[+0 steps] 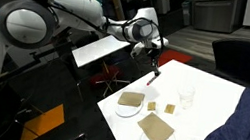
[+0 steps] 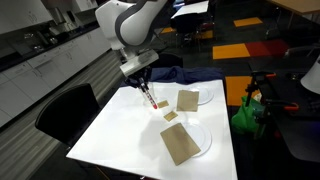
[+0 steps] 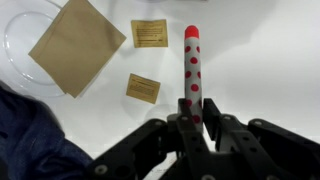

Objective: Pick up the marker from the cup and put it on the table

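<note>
the black end effector point(image 3: 193, 104) is pinched on a thin grey-white marker point(image 3: 192, 60) with red dots and a red tip; the marker's gripped end is hidden between the fingers. in an exterior view the marker hangs tilted over the large white square desk point(image 1: 218, 90); whether its tip touches the desk is hard to tell. the small clear cup point(image 1: 187, 95) stands apart from the marker, faint against the white. beside the marker lie two small tan squares point(image 3: 143, 88); beyond them a clear round plate point(image 3: 12, 50) is cut off by the wrist view's edge.
</note>
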`<state>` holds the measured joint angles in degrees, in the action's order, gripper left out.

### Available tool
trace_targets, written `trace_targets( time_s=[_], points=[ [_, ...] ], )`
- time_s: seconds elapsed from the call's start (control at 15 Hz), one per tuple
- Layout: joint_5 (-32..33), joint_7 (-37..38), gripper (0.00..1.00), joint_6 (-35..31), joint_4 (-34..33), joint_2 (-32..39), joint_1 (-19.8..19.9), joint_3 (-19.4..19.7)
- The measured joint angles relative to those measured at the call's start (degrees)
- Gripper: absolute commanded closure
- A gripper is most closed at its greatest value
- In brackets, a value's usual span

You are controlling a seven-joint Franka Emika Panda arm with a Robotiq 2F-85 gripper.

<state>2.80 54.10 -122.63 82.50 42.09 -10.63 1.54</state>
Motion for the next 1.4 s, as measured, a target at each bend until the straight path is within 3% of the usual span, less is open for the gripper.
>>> trace_targets(
  time_s=[0.67, 1.4],
  points=[
    [-2.68, -8.99, 0.95, 6.12, -10.05, 10.31, -0.19, -1.98],
    [-5.78, -9.91, 0.95, 17.02, -24.15, 19.89, 0.25, -1.99]
  ],
)
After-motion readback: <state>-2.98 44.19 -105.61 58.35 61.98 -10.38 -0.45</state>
